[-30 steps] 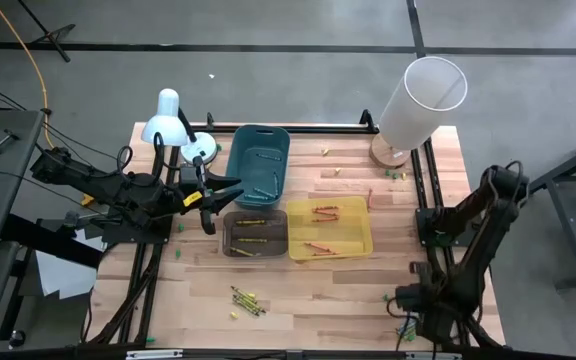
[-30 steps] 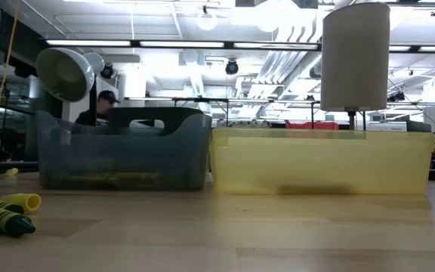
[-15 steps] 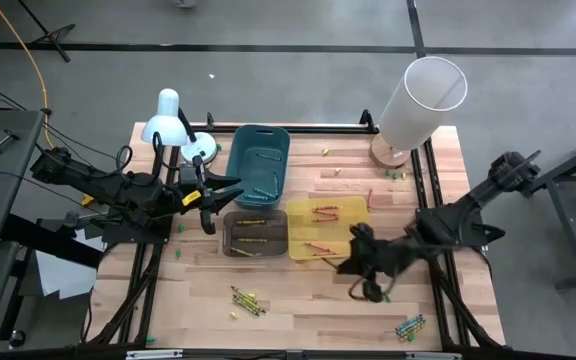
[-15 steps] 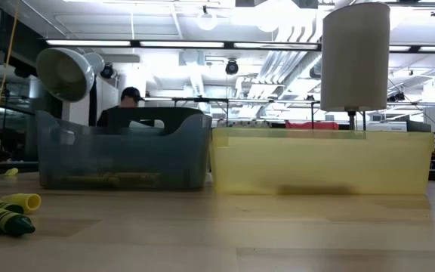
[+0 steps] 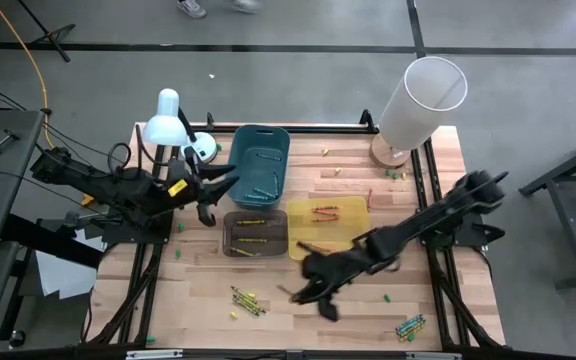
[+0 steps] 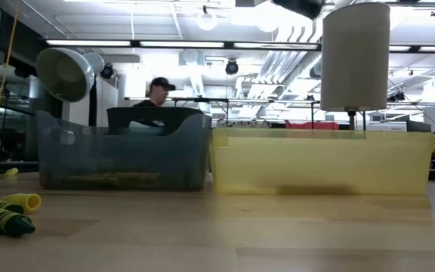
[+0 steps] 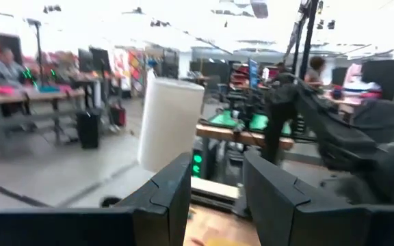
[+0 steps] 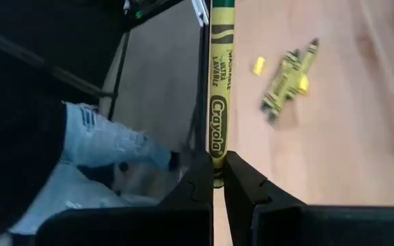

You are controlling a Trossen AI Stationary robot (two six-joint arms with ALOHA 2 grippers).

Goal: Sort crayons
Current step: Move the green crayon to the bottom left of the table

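Observation:
My right gripper (image 5: pixel 308 292) hangs over the near middle of the table, shut on a yellow crayon (image 8: pixel 219 82) with a green-printed label. A small pile of green and yellow crayons (image 5: pixel 246 300) lies on the wood to its left, and another pile (image 5: pixel 409 327) lies at the near right corner. More crayons lie in the teal bin (image 5: pixel 258 165), the dark clear bin (image 5: pixel 255 233) and the yellow bin (image 5: pixel 330 228). My left gripper (image 5: pixel 216 192) is held open above the table left of the bins, with nothing between its fingers (image 7: pixel 173 195). My right gripper pinches the yellow crayon by one end (image 8: pixel 217 154) between its two fingertips. The crayon runs on in line with the fingers and sticks out ahead of them. The fingers slant down from the table's right side. The crayon is clear of the table.
A white desk lamp (image 5: pixel 168 120) stands at the far left and a tall white cylinder (image 5: pixel 423 100) at the far right. Small green and yellow bits dot the wood. A person stands behind the bins (image 6: pixel 123 151) in the low view. Bare wood lies between the bins and the near edge.
My right gripper has swung fast from the near right corner toward the table's left along the near side, staying shut on the yellow crayon, and has tipped closer to level. The pile at the near right corner has come into view. My left gripper has tipped up a little in place.

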